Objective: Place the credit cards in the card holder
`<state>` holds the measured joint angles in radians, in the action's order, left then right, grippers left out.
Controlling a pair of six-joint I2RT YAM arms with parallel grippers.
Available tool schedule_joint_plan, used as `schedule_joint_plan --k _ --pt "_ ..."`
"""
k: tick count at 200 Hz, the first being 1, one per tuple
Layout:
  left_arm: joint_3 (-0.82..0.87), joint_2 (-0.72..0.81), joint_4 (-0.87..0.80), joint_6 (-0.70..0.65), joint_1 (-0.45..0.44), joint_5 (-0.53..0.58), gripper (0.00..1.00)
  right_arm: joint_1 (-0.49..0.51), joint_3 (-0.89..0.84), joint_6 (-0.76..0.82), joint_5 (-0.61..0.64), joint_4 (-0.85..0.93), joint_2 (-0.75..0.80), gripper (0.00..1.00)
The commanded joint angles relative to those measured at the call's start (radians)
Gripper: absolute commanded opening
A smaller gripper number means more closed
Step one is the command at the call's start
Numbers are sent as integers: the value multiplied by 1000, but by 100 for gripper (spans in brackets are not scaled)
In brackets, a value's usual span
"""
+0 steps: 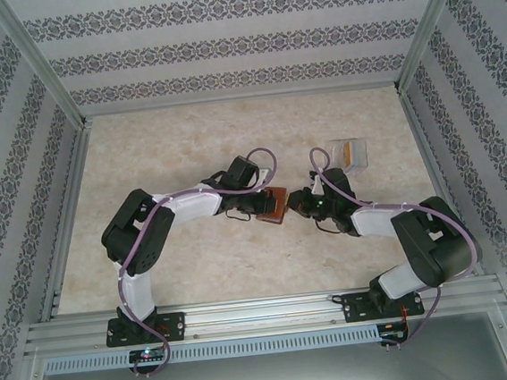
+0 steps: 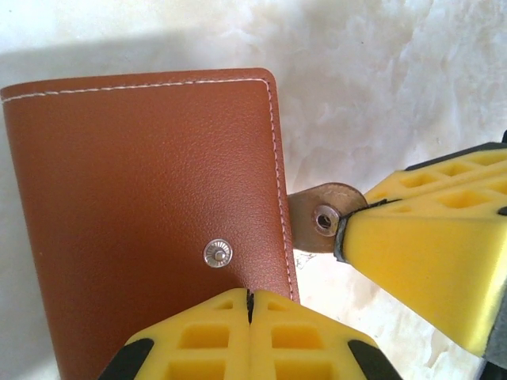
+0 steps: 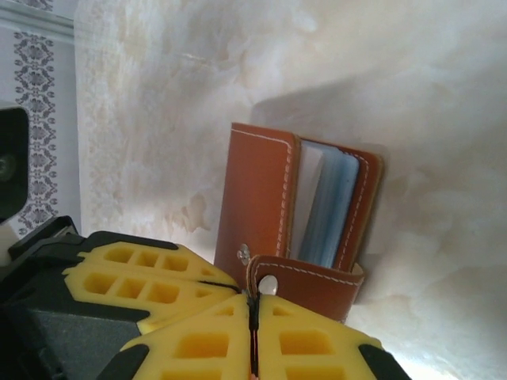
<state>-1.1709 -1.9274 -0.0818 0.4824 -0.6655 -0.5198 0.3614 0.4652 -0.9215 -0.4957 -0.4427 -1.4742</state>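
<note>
one worktop (image 1: 187, 151): pale, marbled stone look, walled in by patterned panels.
two arms: left arm (image 1: 142, 246) and right arm (image 1: 421, 246) both bend inward and meet near the middle of the worktop.
left hand (image 2: 249, 299): closed, its yellow pads pressed together over the face of the front cover, near the snap stud.
right hand (image 3: 253, 301): closed, pinching the end of the strap from the opposite side.
clear box (image 1: 349, 153): on the worktop beyond the right hand, well apart from the hands; something pale and yellow-orange sits inside, too small to make out.
card holder (image 2: 150, 198): reddish-brown leather look with pale stitching, held between the two hands at mid-worktop; the covers are slightly parted. whether it touches the worktop, cannot tell.
blue-grey card (image 3: 331, 207): tucked between the covers, beside a pale layer that could be a pocket or another card.
strap (image 2: 317, 218): short brown tab with a metal snap, sticking out past the cover's edge, unfastened.
snap stud (image 2: 218, 253): silver, on the front cover, bare.
</note>
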Motion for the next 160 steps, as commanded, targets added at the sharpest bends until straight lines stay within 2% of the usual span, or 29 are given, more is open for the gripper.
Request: schedule_joint_plan --k 1,59,85,108,124,143,160 --pt "14 -13 6 5 15 -42 5 -7 65 91 -53 58 -13 12" --pt "63 -7 90 66 40 -86 5 24 183 102 -50 145 -154 16" --pt "110 16 157 105 57 -107 5 37 216 146 -33 160 -229 17" --pt "201 90 280 160 73 -105 6 44 231 148 -50 142 -271 16" --pt "223 130 290 181 88 -102 14 58 239 164 -28 163 -275 16" --pt "253 189 292 197 111 -95 17 59 234 150 -25 156 -273 16" --pt "245 226 192 173 123 -24 20 60 236 151 -33 159 -270 14"
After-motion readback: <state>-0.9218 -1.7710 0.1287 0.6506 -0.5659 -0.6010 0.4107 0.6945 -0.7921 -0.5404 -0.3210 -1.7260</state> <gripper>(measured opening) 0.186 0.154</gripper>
